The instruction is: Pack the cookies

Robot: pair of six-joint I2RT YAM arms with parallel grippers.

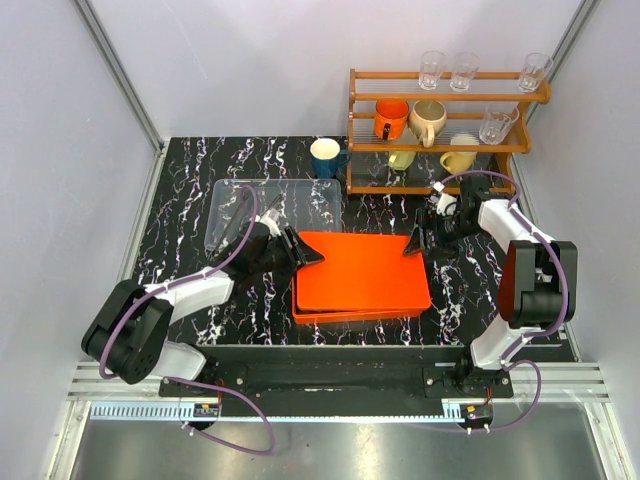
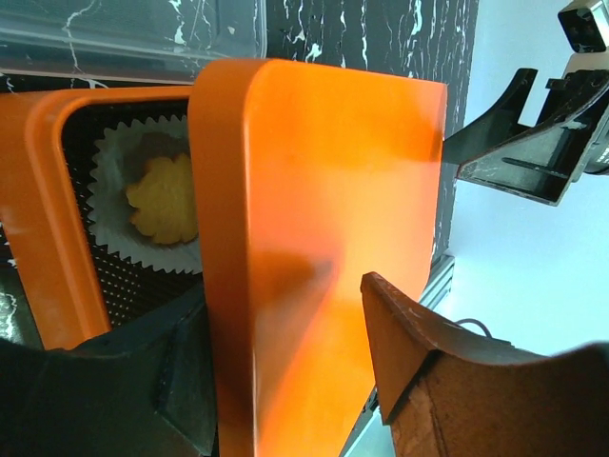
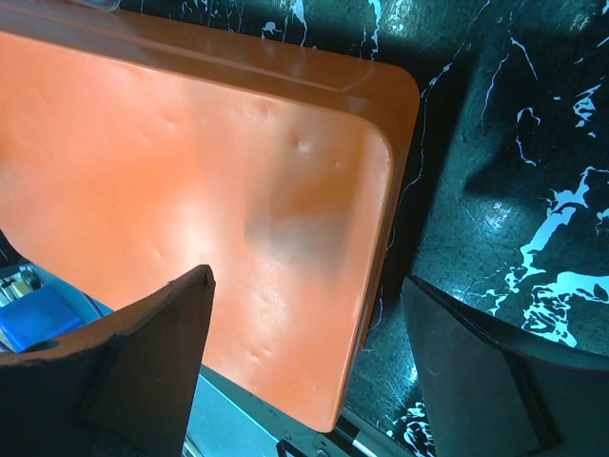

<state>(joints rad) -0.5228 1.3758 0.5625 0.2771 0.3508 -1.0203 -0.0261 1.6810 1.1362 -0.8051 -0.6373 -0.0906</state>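
Left fingers (image 1: 306, 256): astride the edge of the lid (image 2: 324, 162); pinching or loose, cannot tell.
Right fingers (image 1: 414, 244): spread wide, released, straddling the lid's corner.
Cookie (image 2: 164, 198): in paper liner (image 2: 107, 162) inside box (image 2: 57, 219), just beside left fingers, partly under lid.

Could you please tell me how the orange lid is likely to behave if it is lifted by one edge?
The orange lid is probably light and somewhat bendy: its top shows shallow dimples in the right wrist view, like thin moulded plastic. It looks glossy, so a grip might slip. Being broad and flat, it would likely tilt from one edge.
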